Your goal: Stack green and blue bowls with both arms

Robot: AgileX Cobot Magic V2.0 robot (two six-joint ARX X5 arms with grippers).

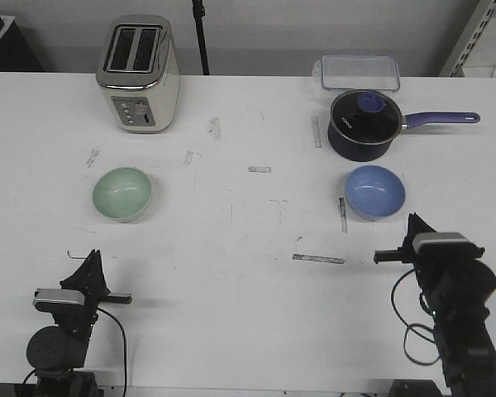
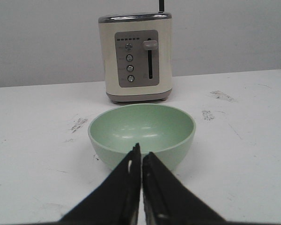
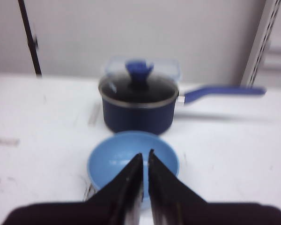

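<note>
The pale green bowl [image 1: 122, 193] sits upright and empty on the left of the white table. The blue bowl [image 1: 375, 191] sits upright and empty on the right, apart from it. My left gripper [image 1: 93, 258] is low at the near left edge, short of the green bowl. In the left wrist view the gripper [image 2: 141, 151] is shut and empty, its tips just before the green bowl [image 2: 141, 126]. My right gripper [image 1: 413, 222] is close to the blue bowl's near side. In the right wrist view the gripper [image 3: 145, 157] is shut and empty before the blue bowl [image 3: 131, 144].
A cream toaster [image 1: 138, 74] stands behind the green bowl and shows in the left wrist view [image 2: 136, 56]. A dark blue lidded saucepan [image 1: 362, 124] with a long handle stands just behind the blue bowl. A clear lidded container [image 1: 360, 72] lies behind it.
</note>
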